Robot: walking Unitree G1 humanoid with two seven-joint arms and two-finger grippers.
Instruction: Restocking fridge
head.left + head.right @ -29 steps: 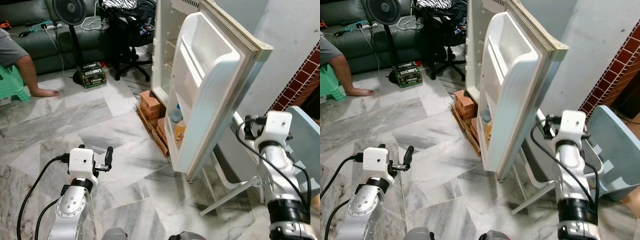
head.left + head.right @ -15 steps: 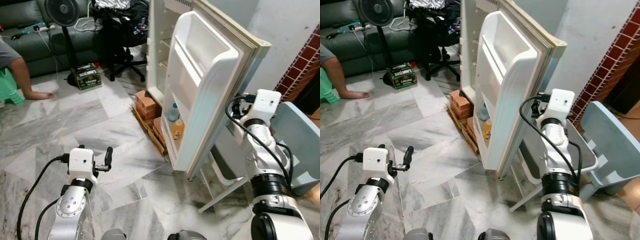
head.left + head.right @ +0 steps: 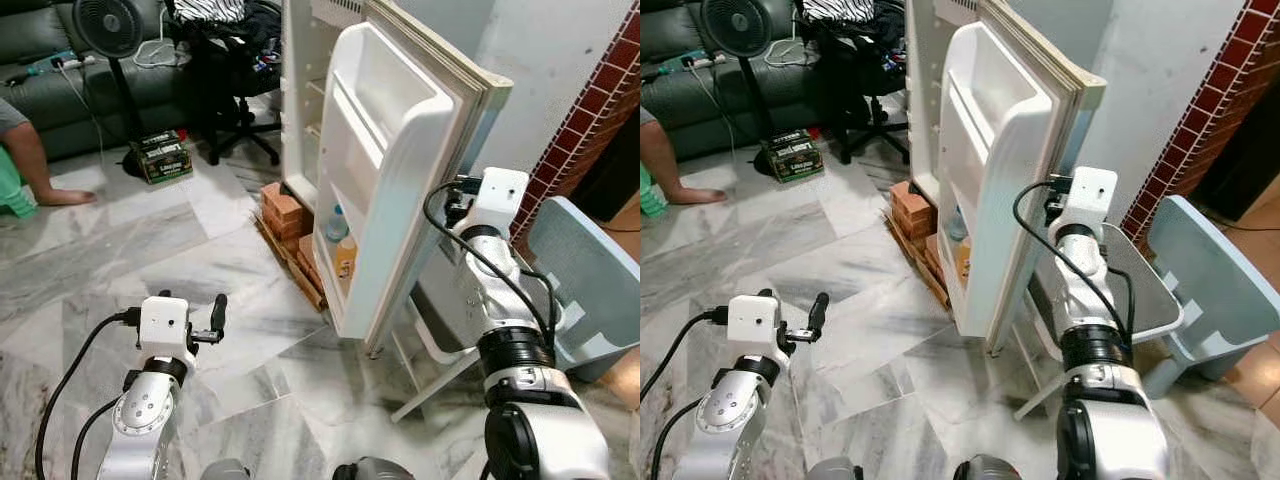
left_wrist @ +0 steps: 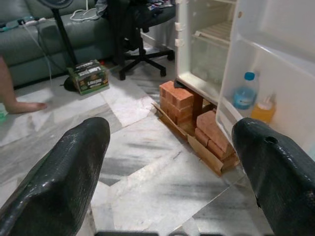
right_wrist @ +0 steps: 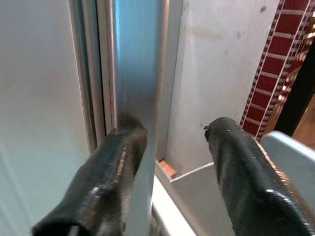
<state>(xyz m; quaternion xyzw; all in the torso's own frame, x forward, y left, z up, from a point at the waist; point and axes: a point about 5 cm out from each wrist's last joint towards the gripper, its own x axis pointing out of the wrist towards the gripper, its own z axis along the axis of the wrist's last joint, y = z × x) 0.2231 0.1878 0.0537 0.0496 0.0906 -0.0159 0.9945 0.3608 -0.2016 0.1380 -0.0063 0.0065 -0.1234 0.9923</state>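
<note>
While the fridge door [image 3: 400, 170] is open beside the spread right tool [image 5: 170, 147], two bottles [image 4: 253, 103] are seen shelved; nothing is carried by the spread left tool [image 4: 162, 167], so restocking seems unfinished.

We see a glossy veined marble floor [image 3: 250, 330], a smooth white plastic fridge door [image 3: 400, 170] with a brushed-metal outer face, rough red bricks [image 4: 179, 96] on wood, and shiny black rubbery fingers [image 4: 74, 162].

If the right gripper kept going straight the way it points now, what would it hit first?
Probably the fridge door: the right gripper is open at the door's outer edge, one finger already against it. Beyond lies the wall.
</note>
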